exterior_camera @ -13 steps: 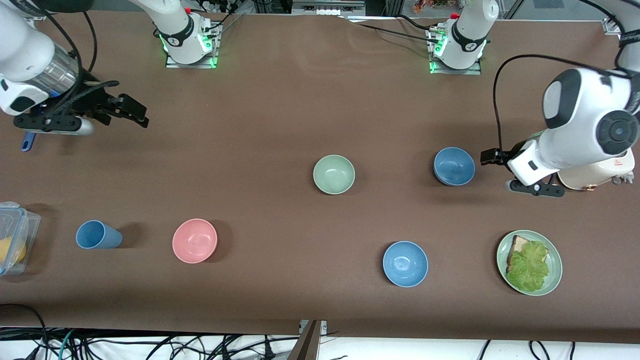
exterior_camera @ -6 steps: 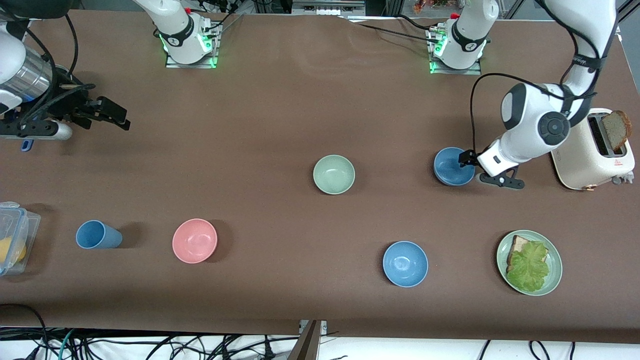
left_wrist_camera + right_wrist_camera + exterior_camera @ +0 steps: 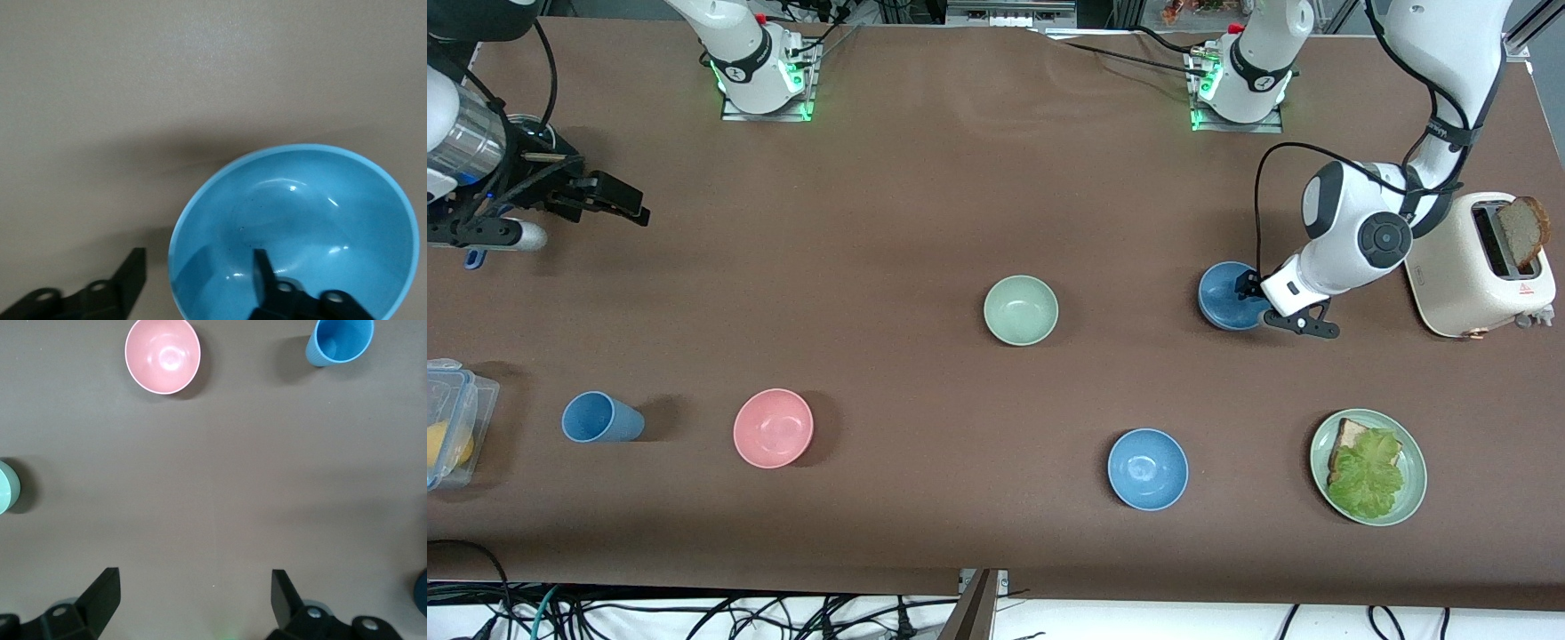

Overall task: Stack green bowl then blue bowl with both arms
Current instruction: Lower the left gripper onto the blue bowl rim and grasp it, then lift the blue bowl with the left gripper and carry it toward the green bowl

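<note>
The pale green bowl (image 3: 1021, 309) sits near the table's middle. The dusty blue bowl (image 3: 1227, 298) sits beside it toward the left arm's end. My left gripper (image 3: 1249, 291) is low at this bowl's rim. In the left wrist view the gripper (image 3: 198, 270) is open and straddles the rim, with one finger (image 3: 263, 267) inside the blue bowl (image 3: 293, 220) and the other on the table outside. My right gripper (image 3: 618, 200) is open and empty over bare table at the right arm's end. It also shows open in the right wrist view (image 3: 192, 590), with the green bowl's edge (image 3: 5, 488) in sight.
A brighter sky-blue bowl (image 3: 1148, 468) and a green plate (image 3: 1409, 498) with toast and lettuce lie nearer the camera. A toaster (image 3: 1458, 276) stands by the left arm. A pink bowl (image 3: 773, 428), a blue cup (image 3: 600, 418) and a plastic container (image 3: 454, 418) lie toward the right arm's end.
My left arm has swung in and come down, bringing its gripper from beside the toaster to the blue bowl's rim. My right gripper has drifted slightly toward its end of the table.
</note>
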Robot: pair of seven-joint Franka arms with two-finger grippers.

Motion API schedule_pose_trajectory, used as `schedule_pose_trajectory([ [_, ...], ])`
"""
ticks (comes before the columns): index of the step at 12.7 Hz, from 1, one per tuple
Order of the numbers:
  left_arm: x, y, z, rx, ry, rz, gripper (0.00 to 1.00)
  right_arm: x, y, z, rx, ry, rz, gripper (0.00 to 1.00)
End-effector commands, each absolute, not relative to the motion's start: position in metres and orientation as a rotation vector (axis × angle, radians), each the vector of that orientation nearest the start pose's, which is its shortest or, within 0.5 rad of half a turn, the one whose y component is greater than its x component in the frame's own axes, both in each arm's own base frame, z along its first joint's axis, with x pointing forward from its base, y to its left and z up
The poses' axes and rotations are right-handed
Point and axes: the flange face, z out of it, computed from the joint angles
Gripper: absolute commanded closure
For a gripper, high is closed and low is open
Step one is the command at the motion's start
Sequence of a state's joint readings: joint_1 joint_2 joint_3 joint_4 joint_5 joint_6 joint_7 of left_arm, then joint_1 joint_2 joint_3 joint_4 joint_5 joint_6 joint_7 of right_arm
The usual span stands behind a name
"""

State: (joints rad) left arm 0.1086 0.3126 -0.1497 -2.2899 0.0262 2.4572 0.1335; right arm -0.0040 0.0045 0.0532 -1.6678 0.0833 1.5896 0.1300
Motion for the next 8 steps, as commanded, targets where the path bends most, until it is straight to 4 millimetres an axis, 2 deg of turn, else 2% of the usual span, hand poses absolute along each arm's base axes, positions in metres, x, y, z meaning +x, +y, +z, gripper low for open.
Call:
schedule_pose_trajectory([
  [1, 0.519, -0.021, 0.206, -3.146, 0.343, 0.204, 0.99, 0.552, 0.037, 0.587, -3.063, 0.108, 0.14, 0.0],
  [5, 0.521, -0.02, 0.208, -3.145, 0.34, 0.209, 1.0, 0.551, 0.04, 0.588, -3.075, 0.098, 0.146, 0.0],
  [7, 0.533, -0.021, 0.226, -3.147, 0.327, 0.214, 1.0, 0.551, 0.04, 0.588, -3.075, 0.1, 0.146, 0.0],
  [8, 0.544, -0.022, 0.242, -3.15, 0.321, 0.256, 1.0, 0.551, 0.038, 0.588, -3.077, 0.1, 0.146, 0.0],
])
